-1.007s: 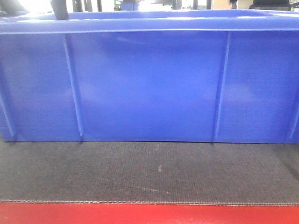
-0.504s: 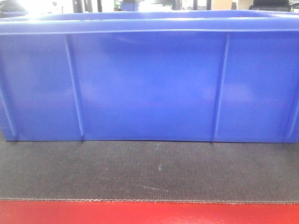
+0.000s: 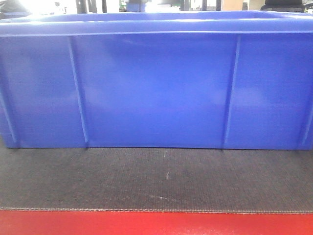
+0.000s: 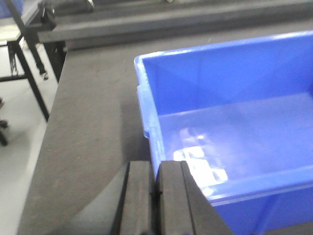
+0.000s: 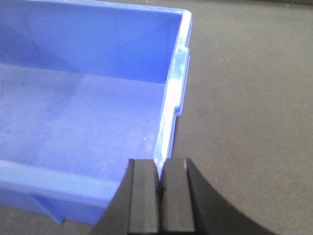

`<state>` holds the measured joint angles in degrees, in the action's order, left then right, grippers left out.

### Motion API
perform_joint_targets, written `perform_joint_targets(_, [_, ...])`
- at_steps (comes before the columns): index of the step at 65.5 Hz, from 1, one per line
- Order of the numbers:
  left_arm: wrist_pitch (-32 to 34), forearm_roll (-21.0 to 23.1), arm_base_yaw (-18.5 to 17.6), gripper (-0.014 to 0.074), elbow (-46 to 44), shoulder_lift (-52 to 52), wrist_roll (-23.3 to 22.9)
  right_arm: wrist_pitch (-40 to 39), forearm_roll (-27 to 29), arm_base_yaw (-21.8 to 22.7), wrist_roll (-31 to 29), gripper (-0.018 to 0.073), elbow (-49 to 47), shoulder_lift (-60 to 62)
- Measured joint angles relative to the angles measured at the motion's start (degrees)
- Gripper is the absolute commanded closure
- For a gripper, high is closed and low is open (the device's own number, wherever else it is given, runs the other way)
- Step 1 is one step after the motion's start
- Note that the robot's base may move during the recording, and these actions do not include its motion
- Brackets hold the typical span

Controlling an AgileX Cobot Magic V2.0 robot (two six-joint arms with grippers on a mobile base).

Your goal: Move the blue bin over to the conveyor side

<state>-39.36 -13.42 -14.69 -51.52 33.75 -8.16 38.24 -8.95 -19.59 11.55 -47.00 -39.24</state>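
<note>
blue bin [image 3: 156, 88] upright – long side along conveyor [image 3: 156, 178] edge

You see a bright blue bin [image 3: 156, 88] with thin vertical ribs, a dark grey woven-textured belt [image 3: 156, 178], its red frame edge [image 3: 156, 224], black gripper fingers [image 4: 137, 200].

Pale floor [image 4: 24, 161], black-legged stand [image 4: 27, 63] (left edge), bright backlight [image 3: 41, 6] behind
</note>
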Motion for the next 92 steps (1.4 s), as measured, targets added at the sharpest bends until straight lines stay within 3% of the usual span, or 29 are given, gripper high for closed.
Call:
perform_joint_targets(14, [5.17, 5.45, 0.0, 0.0603, 9.76, -12.28, 0.0, -8.43, 0.1, 0.0, -0.39, 0.0638, 12.9, 11.89])
perform_joint_targets(24, [8.92, 6.21, 0.0, 0.0603, 15.86, -18.61, 0.0, -13.16, 0.1, 0.0, -1.43, 0.0638, 19.48, 18.32])
perform_joint_targets(77, [10.16, 6.21, 0.0, 0.0603, 17.56, -22.69, 0.0, -15.13, 0.1, 0.0, -1.8, 0.0638, 20.19, 20.03])
perform_joint_targets(84, [10.16, 8.05, 2.22, 0.0603, 18.56, -24.76, 2.5, -15.13, 0.1, 0.0, -1.8, 0.0638, 20.19, 20.03])
perform_joint_targets(92, [10.16, 12.28, 7.94, 0.0603, 22.45, -29.7, 7.63, -15.13, 0.1, 0.0, -1.82, 0.0638, 20.19, 20.03])
